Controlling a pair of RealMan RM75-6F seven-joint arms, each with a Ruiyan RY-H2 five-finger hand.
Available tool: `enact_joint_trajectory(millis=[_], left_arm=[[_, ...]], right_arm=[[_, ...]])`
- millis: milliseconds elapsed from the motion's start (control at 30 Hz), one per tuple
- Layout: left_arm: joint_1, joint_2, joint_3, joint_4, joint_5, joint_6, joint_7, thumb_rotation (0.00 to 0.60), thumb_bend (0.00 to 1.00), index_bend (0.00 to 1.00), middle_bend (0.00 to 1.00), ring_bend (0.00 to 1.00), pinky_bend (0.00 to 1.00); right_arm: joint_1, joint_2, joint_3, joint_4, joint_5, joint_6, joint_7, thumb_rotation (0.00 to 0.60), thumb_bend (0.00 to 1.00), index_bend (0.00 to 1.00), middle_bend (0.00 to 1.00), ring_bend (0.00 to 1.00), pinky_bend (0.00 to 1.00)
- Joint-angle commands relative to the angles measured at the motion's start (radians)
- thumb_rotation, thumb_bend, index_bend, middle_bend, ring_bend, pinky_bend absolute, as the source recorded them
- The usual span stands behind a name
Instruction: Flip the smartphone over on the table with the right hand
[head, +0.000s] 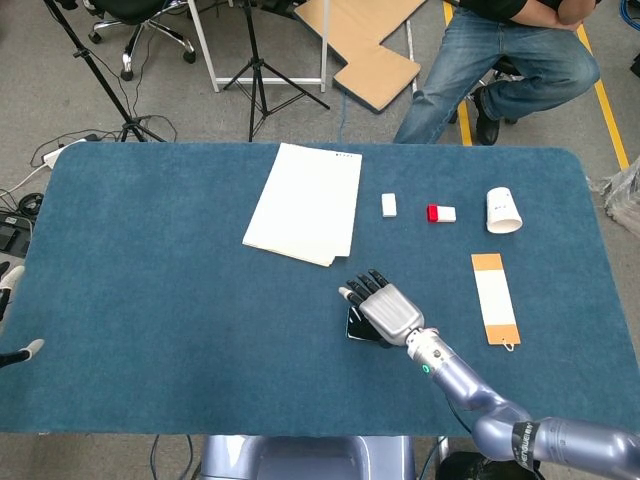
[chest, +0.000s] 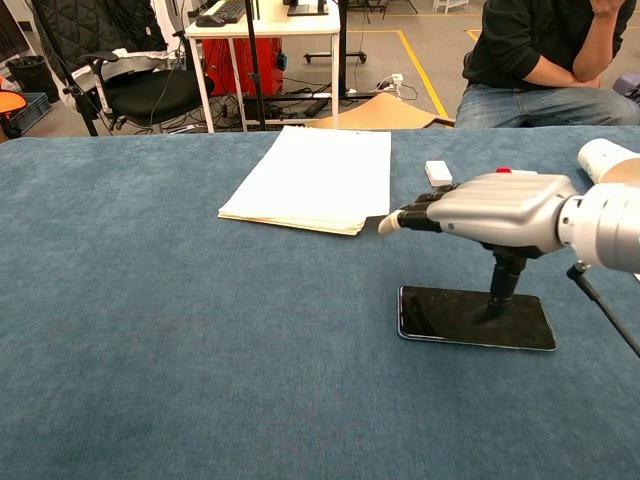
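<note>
A black smartphone (chest: 440, 316) lies screen up on the blue table (head: 160, 260), right of centre near the front. My right hand (chest: 500, 208) hovers flat over it, palm down, fingers stretched toward the left. Its thumb points down and its tip meets the screen near the right end. In the head view the right hand (head: 383, 309) covers most of the smartphone (head: 356, 327); only the left end shows. My left hand (head: 12, 350) peeks in at the far left table edge, fingers apart, holding nothing.
A stack of white paper (head: 305, 203) lies behind the phone. A small white block (head: 389, 205), a red-and-white block (head: 441, 213) and a tipped paper cup (head: 502, 210) sit at the back right. An orange-and-white strip (head: 495, 297) lies right. A person sits beyond the far edge.
</note>
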Motion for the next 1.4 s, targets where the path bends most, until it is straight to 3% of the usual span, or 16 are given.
enact_joint_trajectory(millis=[33, 367, 733, 1400], left_arm=[[-0.003, -0.003, 0.000, -0.002, -0.001, -0.004, 0.005, 0.600, 0.00, 0.00, 0.00, 0.00, 0.00], [-0.006, -0.003, 0.002, -0.019, 0.004, -0.004, 0.016, 0.600, 0.00, 0.00, 0.00, 0.00, 0.00], [-0.010, -0.009, -0.001, -0.024, -0.008, -0.006, 0.034, 0.600, 0.00, 0.00, 0.00, 0.00, 0.00], [-0.016, -0.017, -0.003, -0.030, -0.022, -0.011, 0.056, 0.600, 0.00, 0.00, 0.00, 0.00, 0.00]], right_arm=[[0.076, -0.043, -0.026, -0.030, 0.190, 0.030, -0.168, 0.600, 0.00, 0.10, 0.07, 0.00, 0.00], [0.190, -0.099, -0.091, -0.079, 0.492, 0.186, -0.404, 0.600, 0.00, 0.10, 0.11, 0.00, 0.00], [0.283, -0.166, -0.134, -0.083, 0.668, 0.316, -0.524, 0.600, 0.00, 0.13, 0.17, 0.00, 0.00], [0.305, -0.256, -0.228, 0.050, 0.536, 0.372, -0.515, 0.600, 0.00, 0.21, 0.28, 0.00, 0.05]])
